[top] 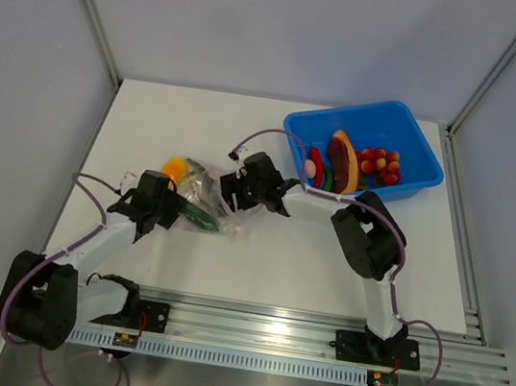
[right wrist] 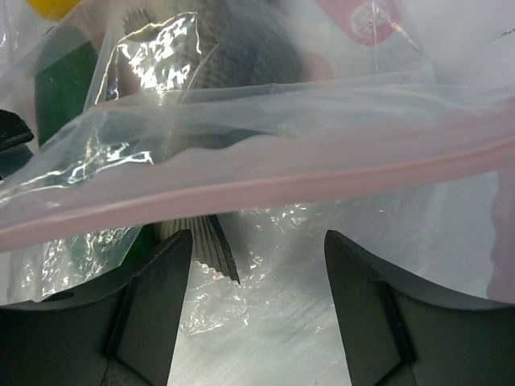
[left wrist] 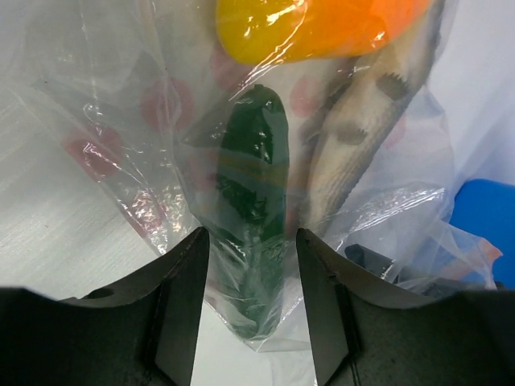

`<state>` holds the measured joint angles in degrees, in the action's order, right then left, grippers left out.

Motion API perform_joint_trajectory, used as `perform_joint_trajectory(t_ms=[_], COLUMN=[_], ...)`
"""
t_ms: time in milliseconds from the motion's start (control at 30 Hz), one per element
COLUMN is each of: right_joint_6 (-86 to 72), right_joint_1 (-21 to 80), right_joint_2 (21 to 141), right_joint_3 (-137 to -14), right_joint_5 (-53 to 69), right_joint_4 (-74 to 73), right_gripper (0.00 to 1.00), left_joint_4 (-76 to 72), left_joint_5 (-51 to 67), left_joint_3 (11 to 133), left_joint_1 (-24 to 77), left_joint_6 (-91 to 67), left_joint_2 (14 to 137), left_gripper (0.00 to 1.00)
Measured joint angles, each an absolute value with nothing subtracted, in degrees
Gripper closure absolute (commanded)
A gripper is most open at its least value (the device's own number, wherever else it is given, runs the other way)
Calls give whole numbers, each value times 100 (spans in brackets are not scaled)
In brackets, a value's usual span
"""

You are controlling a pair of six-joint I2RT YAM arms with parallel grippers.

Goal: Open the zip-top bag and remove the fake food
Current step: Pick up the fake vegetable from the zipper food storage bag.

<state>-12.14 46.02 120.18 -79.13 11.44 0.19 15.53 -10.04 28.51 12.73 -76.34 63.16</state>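
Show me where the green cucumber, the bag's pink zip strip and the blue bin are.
green cucumber (left wrist: 249, 209), left wrist view, middle of its body.
pink zip strip (right wrist: 273, 181), right wrist view, midway along the band.
blue bin (top: 375, 123), top external view, bare inner back wall.

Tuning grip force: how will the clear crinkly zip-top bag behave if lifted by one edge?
Likely floppy: the clear thin-plastic zip-top bag is creased, sagging around its contents. Probably slippery, given the glare. Green plastic cucumber inside may shift.
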Motion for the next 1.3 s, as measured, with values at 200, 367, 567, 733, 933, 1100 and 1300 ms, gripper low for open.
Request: perform_joint_trajectory(t_ms=[200,367,567,733,933,1100,1300], right_joint_6=[-1194,-1184,-1087,-899,-786,-661,-449], right_joint_1=[4602,4602,4606,4613,4619,4698,4779], right_joint_2=[12018,12018,12016,11920,11631,11614,11668], right_joint_3=[-7918,-7918,-7918,-7911,-7861,-7887,-8108], right_joint_5=[1160,1168,1468,2067,2604,2720,2825], right_joint_4=[16,16,-36,-263,-309,-548,-1002], right_gripper=[27,27,28,27,28,28,28], left_joint_4=[1426,1319,1326,1326,1304,1280,1372], left_joint_5=[-928,-908,-910,-919,-1033,-1184,-1253], left_joint_3=[2845,2790,2753,2714,2670,2661,2733], left_joint_1=[1275,1275,1291,1356,1494,1621,1669], left_joint_6=[-7555,-7531,-7579,-7662,-7758,-7826,-7797], left_joint_2=[6431,6331,6228,6243,6381,6556,6770], left_gripper=[100,100,100,100,100,100,100])
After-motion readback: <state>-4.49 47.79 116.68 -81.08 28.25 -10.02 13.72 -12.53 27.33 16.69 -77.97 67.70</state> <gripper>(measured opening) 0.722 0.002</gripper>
